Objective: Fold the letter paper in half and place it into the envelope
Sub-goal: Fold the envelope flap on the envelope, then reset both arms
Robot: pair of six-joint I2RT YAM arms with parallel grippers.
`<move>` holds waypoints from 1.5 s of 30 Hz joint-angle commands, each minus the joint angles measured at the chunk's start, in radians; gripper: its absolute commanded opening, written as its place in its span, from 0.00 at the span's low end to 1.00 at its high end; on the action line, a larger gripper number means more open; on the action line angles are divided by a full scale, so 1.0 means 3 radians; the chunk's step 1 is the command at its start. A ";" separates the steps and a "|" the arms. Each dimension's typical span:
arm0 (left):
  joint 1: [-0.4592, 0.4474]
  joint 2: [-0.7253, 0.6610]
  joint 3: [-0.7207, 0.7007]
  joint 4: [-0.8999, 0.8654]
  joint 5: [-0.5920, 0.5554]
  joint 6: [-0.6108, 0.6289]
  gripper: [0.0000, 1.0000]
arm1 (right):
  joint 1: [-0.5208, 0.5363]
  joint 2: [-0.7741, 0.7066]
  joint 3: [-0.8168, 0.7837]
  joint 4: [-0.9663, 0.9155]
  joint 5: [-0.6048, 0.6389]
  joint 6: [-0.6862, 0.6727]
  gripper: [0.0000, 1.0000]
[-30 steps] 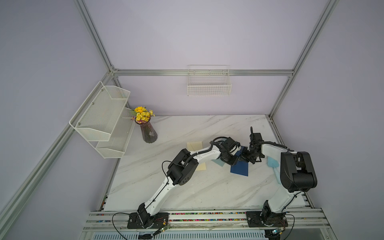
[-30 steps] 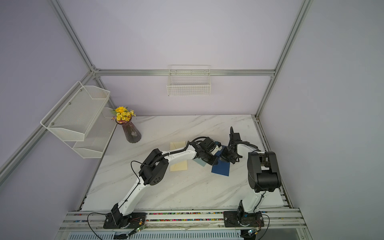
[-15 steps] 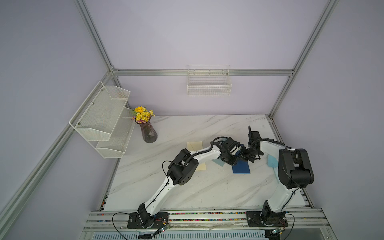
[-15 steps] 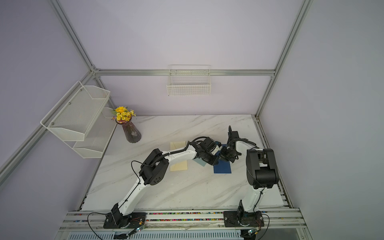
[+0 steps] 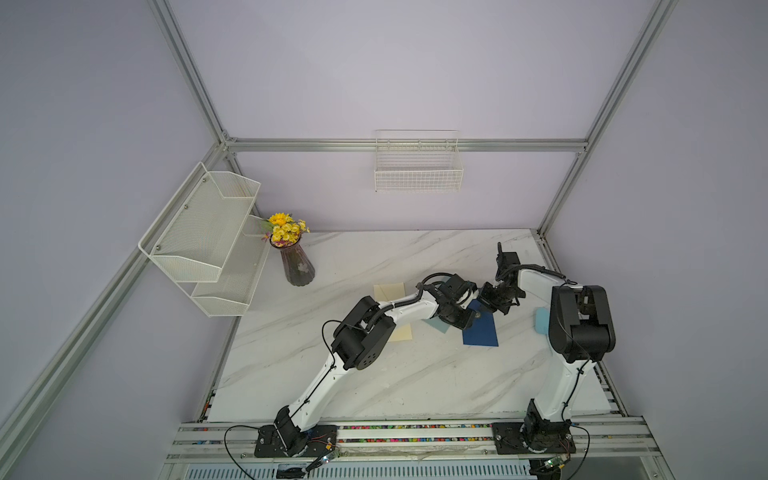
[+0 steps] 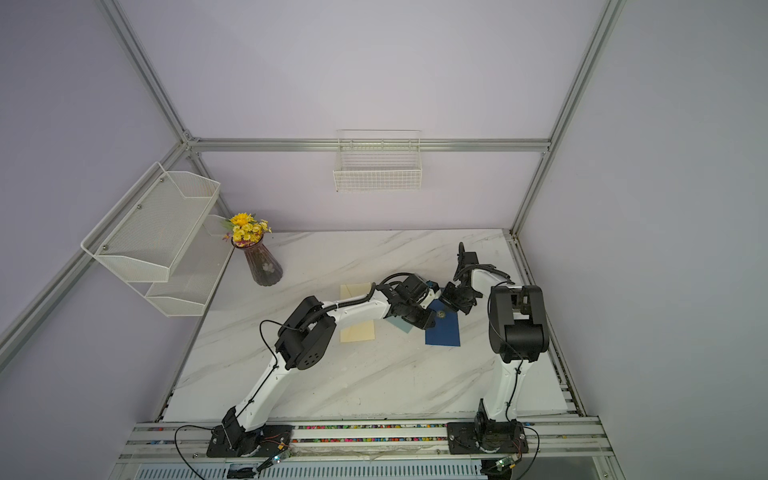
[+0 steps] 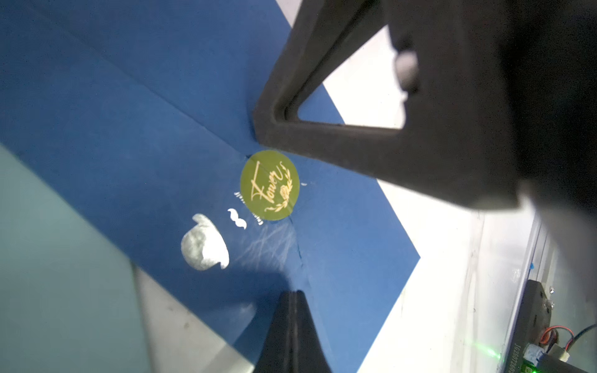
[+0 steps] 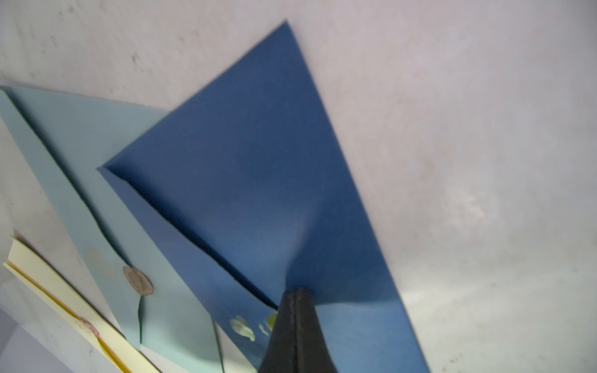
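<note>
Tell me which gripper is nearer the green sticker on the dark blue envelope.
Right. The right gripper pinches the dark blue envelope just beside the green sticker; the left gripper sits farther, near the envelope's edge.

My 2 top views hang high over the 6 o'clock edge of the marble table [image 5: 374, 386], looking steeply down toward the back wall [image 5: 332, 199] at 12 o'clock, far enough off to take in the whole table. My left wrist view sits very close above the dark blue envelope [image 7: 129, 113]. My right wrist view skims low along it, catching a light blue envelope [image 8: 80, 145] beside it. All 4 views share the dark blue envelope, toward 3 o'clock.
</note>
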 commanded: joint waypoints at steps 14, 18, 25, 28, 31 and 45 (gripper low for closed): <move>0.0170 -0.1561 -0.0547 -0.0474 -0.1363 0.0346 0.73 | 0.0010 -0.0733 0.0056 0.0047 0.0342 -0.0458 0.61; 0.0600 -0.2401 -0.1582 -0.0289 -0.1499 0.0330 1.00 | 0.0010 -0.0934 -0.0125 0.0160 0.0220 -0.0591 0.97; 0.1437 -0.3768 -0.3012 0.0117 -0.2037 0.0530 1.00 | 0.0010 -0.1184 -0.0521 0.0563 0.0676 -0.0787 0.97; 0.1765 -0.4161 -0.3411 0.0448 -0.2148 0.0736 1.00 | 0.0010 -0.1382 -0.0852 0.1076 0.1013 -0.0849 0.97; 0.2140 -0.4448 -0.3795 0.0807 -0.2224 0.0735 1.00 | 0.0009 -0.1478 -0.1215 0.1630 0.1275 -0.0886 0.97; 0.3066 -0.4147 -0.4605 0.2354 -0.1840 0.0821 1.00 | 0.0010 -0.1331 -0.2240 0.3893 0.1533 -0.1451 0.97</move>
